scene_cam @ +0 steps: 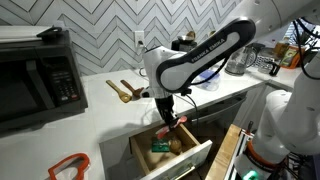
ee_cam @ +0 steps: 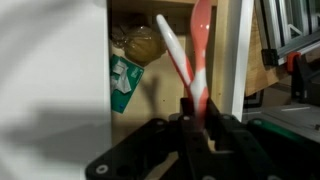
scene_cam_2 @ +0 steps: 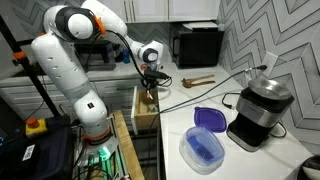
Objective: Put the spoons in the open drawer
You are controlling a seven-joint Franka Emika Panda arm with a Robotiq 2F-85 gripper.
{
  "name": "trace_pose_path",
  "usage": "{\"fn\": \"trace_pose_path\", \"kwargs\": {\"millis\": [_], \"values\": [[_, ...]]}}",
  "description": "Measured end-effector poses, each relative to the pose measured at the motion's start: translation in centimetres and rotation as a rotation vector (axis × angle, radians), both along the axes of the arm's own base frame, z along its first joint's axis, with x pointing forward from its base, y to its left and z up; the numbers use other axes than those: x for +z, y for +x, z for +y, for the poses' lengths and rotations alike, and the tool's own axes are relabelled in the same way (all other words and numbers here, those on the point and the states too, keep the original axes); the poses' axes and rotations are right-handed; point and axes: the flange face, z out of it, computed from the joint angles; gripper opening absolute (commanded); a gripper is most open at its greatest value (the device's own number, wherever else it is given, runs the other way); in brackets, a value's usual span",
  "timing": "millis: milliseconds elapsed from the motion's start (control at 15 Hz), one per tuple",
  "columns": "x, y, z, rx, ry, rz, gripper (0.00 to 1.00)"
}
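Wrist view shows the tool [ee_cam: 197, 108] closed tight on two utensils at once: a slim red plastic spoon [ee_cam: 201, 35] and a slim white plastic spoon [ee_cam: 168, 45]. Both are pinched near the middle between the black fingers [ee_cam: 212, 118]. The red one stands nearly straight out from the jaws, the white one slants away from it, and the two cross just above the grip. Beyond them lies the shallow open drawer [ee_cam: 232, 60] with its light wood interior. Inside it are a green and white packet [ee_cam: 122, 82] and a brownish crinkled bag [ee_cam: 140, 45].

In an exterior view the white and black arm bends down from above the white table [scene_cam: 110, 112], and the tool [scene_cam: 170, 116] hangs over the drawer [scene_cam: 190, 160]. The drawer is pulled out below the table's front edge, with the red spoon tilted above its interior. I cannot tell whether the spoons touch anything inside. Two brown wooden spoons [scene_cam: 125, 92] lie on the table nearer its back edge than its front edge, between a black microwave oven [scene_cam: 35, 70] and the arm.

In an exterior view from the far end of the table, the drawer [scene_cam_2: 145, 112] juts out from the table's long edge beneath the tool [scene_cam_2: 150, 88].
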Motion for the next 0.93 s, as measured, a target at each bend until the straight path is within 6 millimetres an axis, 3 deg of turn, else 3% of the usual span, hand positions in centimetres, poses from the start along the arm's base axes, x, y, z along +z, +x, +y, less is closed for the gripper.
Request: {"fn": "trace_pose_path", "kwargs": {"millis": [67, 133, 600, 733, 800, 867, 933], "values": [[-0.3, -0.1, 0.2, 0.026, 0.014, -0.002, 0.41], [-0.6, -0.1, 0.3, 0.045, 0.024, -0.004, 0.42], [-0.6, -0.7, 1.7, 0.11, 0.049, -0.013, 0.93], [-0.2, -1.2, 2.5, 0.131, 0.05, -0.021, 1.0], [0.1, -1.3, 2.8, 0.132, 0.049, -0.028, 0.9], [0.3, -1.3, 2.9, 0.133, 0.05, -0.033, 0.99], [0.3, -1.3, 2.9, 0.132, 0.05, -0.034, 1.0]]}}
